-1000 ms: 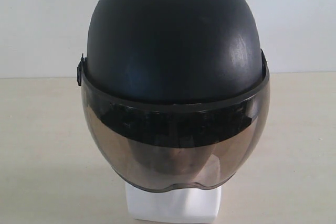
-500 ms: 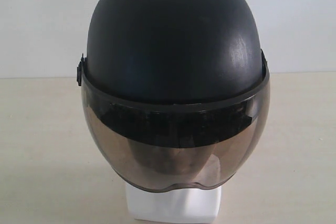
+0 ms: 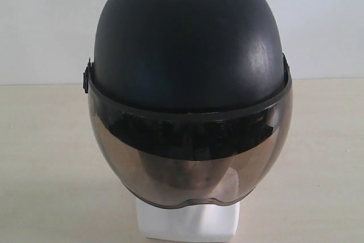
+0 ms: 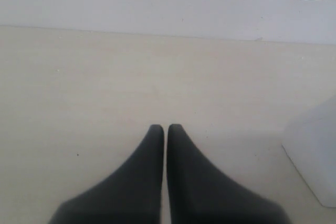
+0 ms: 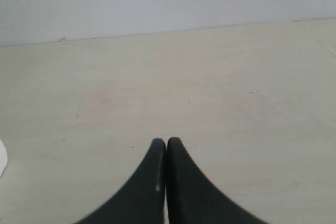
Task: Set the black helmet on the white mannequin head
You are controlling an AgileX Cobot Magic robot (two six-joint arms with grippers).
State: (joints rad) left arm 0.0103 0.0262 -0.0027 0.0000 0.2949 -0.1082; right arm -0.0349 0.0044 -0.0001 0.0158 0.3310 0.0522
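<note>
While the left gripper (image 4: 166,127) hangs low over the pale table (image 4: 79,77) on the left of the scene, its two dark fingers (image 4: 147,177) are pressed together tip to tip with nothing between them. A corner of the white block base (image 4: 315,156) shows near it, apart from the fingertips.

In the middle, the black helmet (image 3: 187,44) sits on the white mannequin head (image 3: 187,223). Its matte shell covers the crown, and the smoke-tinted visor (image 3: 190,163) hangs down over the face, which shows only dimly through the tint. Only the base shows clear below the visor's lower edge. The helmet looks seated and close to level, so I judge the placing done. Neither arm appears in the exterior view.

On the right, the right gripper (image 5: 166,141) is likewise closed on nothing, its tips touching above bare table.

What could go wrong is mostly a knock. The shell is broader than the base it rests over, so the load looks top-heavy. An arm swinging inward past the left side could catch the base or the visor's edge and twist the helmet or tip the head. Whether any straps are fastened cannot be seen, so nothing visible would resist such a bump.
</note>
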